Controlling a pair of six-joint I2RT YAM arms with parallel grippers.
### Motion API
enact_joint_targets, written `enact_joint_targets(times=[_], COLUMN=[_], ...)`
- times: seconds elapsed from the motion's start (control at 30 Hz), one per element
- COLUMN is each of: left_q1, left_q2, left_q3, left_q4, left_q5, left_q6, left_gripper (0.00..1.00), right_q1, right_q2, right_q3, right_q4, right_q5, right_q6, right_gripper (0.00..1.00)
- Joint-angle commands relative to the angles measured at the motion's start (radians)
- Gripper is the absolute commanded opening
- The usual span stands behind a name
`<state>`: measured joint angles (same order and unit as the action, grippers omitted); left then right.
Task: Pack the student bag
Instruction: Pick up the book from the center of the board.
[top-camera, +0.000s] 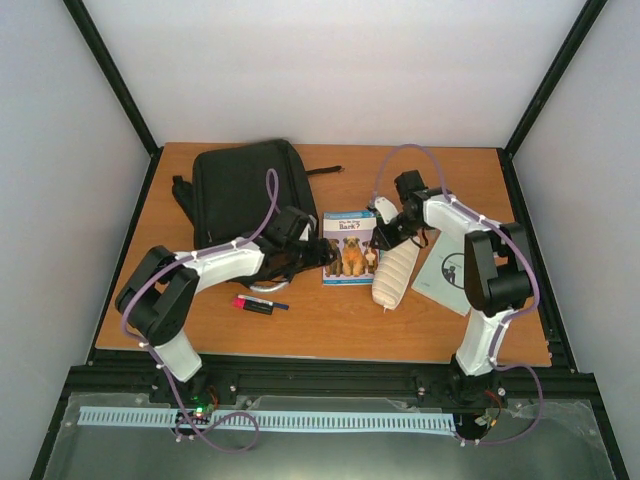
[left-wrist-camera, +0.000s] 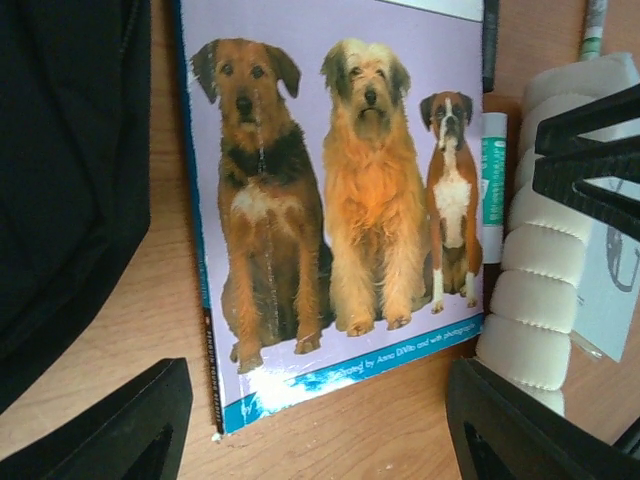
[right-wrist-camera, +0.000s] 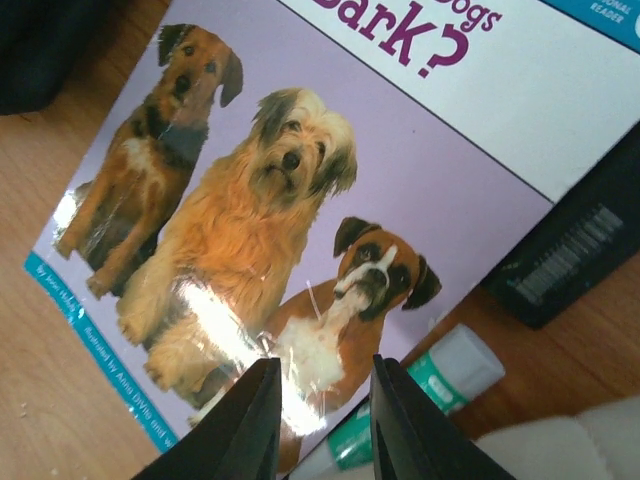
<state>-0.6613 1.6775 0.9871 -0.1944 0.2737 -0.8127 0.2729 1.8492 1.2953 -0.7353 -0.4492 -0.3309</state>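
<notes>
My left jaws stand spread, the left gripper (top-camera: 322, 252) beside the student bag (top-camera: 245, 185) at the far left of the table (top-camera: 330, 330). The bag looks soft and floppy, so I'd pinch its zip edge. On the right gripper (right-wrist-camera: 320, 420) my jaws stand narrow over the dog book (right-wrist-camera: 330, 190); whether they grip anything I cannot tell.

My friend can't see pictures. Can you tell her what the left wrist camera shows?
A book with three dogs on its cover lies flat on a wooden table. A black bag is on its left, a cream pouch on its right, and the open left tool frames the bottom.
</notes>
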Motion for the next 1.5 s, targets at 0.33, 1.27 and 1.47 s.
enact_joint_targets(times=[0.33, 1.27, 1.47], left_q1=[-0.004, 0.031, 0.029], left_q2=[0.115, 0.277, 0.201], left_q3=[0.061, 0.060, 0.012], left_q4=[-0.008, 0.343, 0.488], left_q5=[-0.031, 0.133, 0.180], left_q6=[-0.042, -0.301, -0.302], left_gripper=[0.73, 0.81, 0.65], right_q1=[0.038, 0.063, 0.069], right_q2=[0.121, 0.185, 0.186], right_q3=[0.070, -0.021, -0.018], right_q4=[-0.007, 0.051, 0.050], right_q5=[0.129, 0.136, 0.133], right_q6=[0.026, 0.008, 0.009], right_gripper=[0.14, 0.03, 0.03])
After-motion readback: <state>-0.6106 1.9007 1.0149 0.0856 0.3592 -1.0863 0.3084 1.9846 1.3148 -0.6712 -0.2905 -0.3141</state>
